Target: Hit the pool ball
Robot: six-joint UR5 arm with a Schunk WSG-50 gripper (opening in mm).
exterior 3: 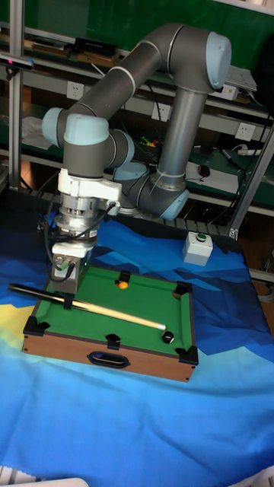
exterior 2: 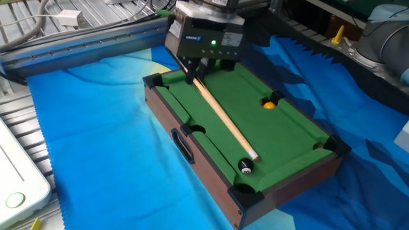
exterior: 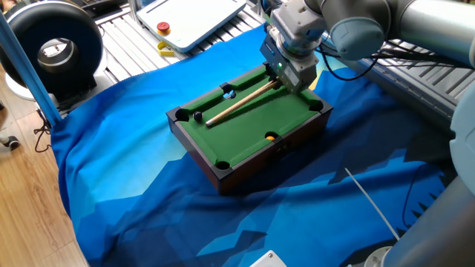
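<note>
The pool ball (exterior: 198, 116) (exterior 2: 245, 167) (exterior 3: 167, 336) is a tiny glossy black ball near a corner pocket of the miniature green-felt pool table (exterior: 286, 111) (exterior 2: 291, 134) (exterior 3: 152, 293). My gripper (exterior: 280, 80) (exterior 2: 197, 66) (exterior 3: 67, 297) hangs over the opposite end of the table, shut on the butt end of a wooden cue stick (exterior: 241, 104) (exterior 2: 223, 118) (exterior 3: 114, 313). The cue lies low across the felt, and its pale tip sits just beside the black ball. Whether they touch I cannot tell.
An orange-yellow ball (exterior: 271, 136) (exterior 2: 270, 104) (exterior 3: 122, 284) rests near a side pocket. Blue cloth shows through another pocket. Blue cloth covers the table. A black round device (exterior: 52, 48), a white tray (exterior: 193, 18) and a white box (exterior 3: 198, 247) stand around it.
</note>
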